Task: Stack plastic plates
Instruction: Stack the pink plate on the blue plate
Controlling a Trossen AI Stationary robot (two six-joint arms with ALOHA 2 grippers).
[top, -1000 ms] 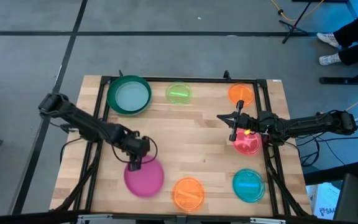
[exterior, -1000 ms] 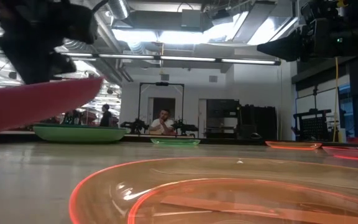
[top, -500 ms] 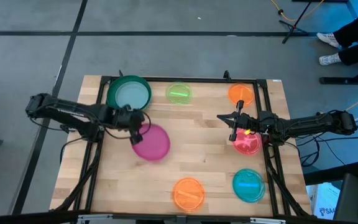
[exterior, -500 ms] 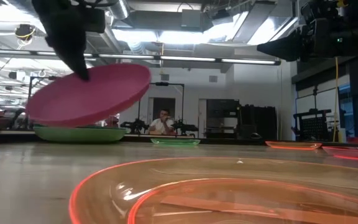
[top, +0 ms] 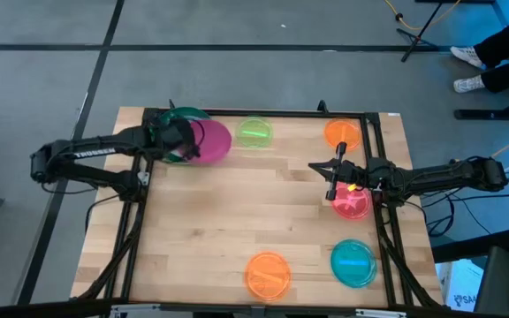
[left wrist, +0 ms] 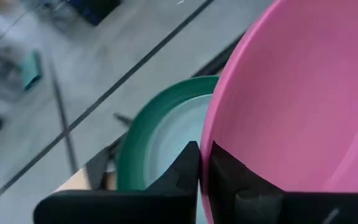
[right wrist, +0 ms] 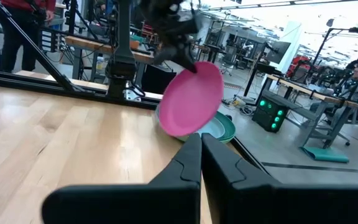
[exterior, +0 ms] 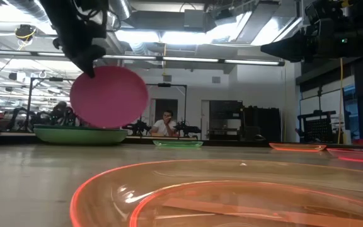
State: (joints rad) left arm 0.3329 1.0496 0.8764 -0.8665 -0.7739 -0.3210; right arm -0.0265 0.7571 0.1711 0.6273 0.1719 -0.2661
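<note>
- Magenta plate (top: 208, 141) hangs tilted in the air, pinched at its rim by the left gripper (top: 180, 137), whose fingers are closed tight on the edge in the left wrist view.
- Dark green plate (top: 171, 137), with a paler plate nested in it, sits at the table's (top: 237, 212) far left corner. It lies directly under and just beyond the held plate, partly covered by it from above.
- Alignment is what the coming move turns on, in my judgement: the magenta plate stands steeply on edge, its face turned toward the middle of the table, so it needs levelling and centring over the green stack before release.
- Right gripper (top: 330, 181) hovers over the right side beside the red-pink plate (top: 352, 205); its fingers look nearly shut and hold nothing.
- Other small plates lie apart on the table: lime plate (top: 254, 132) and one orange plate (top: 341, 132) at the far edge, a second orange plate (top: 267, 275) and the teal plate (top: 353, 262) at the near edge.
- Left arm is clearly the nearer one to the green stack.
</note>
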